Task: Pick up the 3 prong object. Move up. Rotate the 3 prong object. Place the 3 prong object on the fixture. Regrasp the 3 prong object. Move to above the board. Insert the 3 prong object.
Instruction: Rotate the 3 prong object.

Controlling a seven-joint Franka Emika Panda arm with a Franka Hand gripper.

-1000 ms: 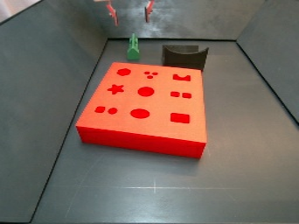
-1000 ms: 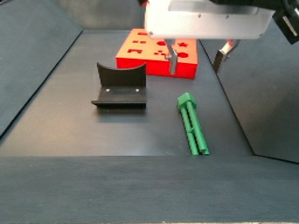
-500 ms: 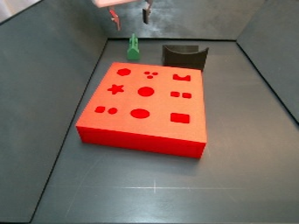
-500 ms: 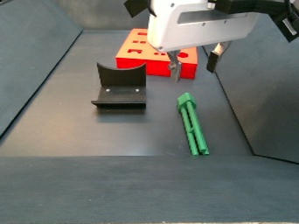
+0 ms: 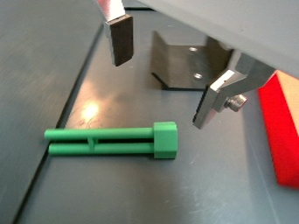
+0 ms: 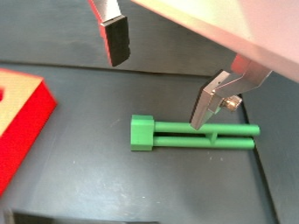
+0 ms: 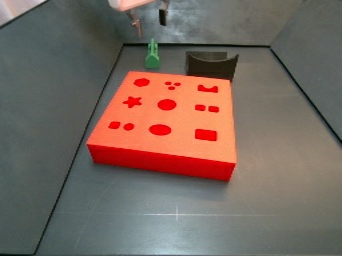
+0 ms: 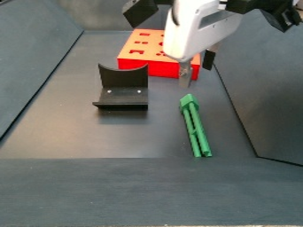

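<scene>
1. We read no writing or labels on anything.
2. We count one 3 prong object (image 5: 111,140), one fixture (image 8: 120,87) and one board (image 7: 167,118).
3. The gripper (image 5: 167,80) hangs spread wide and empty above the 3 prong object, which lies flat on the floor beside the fixture.

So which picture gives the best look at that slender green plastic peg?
A wrist view: the slender green plastic peg lies whole, below the open gripper. A side view shows it lengthwise; another shows only a far stub.
</scene>
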